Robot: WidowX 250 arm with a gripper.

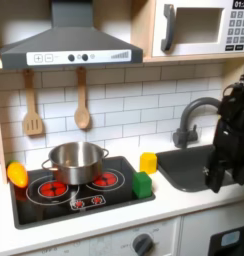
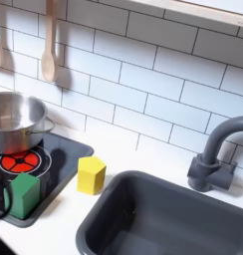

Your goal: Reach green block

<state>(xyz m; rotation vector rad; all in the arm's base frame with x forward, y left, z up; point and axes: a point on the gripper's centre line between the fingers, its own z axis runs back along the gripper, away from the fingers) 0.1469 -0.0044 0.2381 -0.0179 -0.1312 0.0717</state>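
The green block (image 1: 142,185) sits flat on the stovetop's (image 1: 54,208) front right corner, a cube with no long axis, faces roughly square to the hob edge. Just beside it on the desk (image 1: 184,205) stands the yellow block (image 1: 148,162); the steel pot (image 1: 76,161) lies further left in the first exterior view. The claw (image 1: 216,180) hangs over the sink (image 1: 194,170), well apart; it is wide open

No readable words or brands are found. On the microwave (image 1: 199,27), at the first exterior view's upper right, a keypad (image 1: 237,32) of buttons is seen, its markings too blurred to be read.
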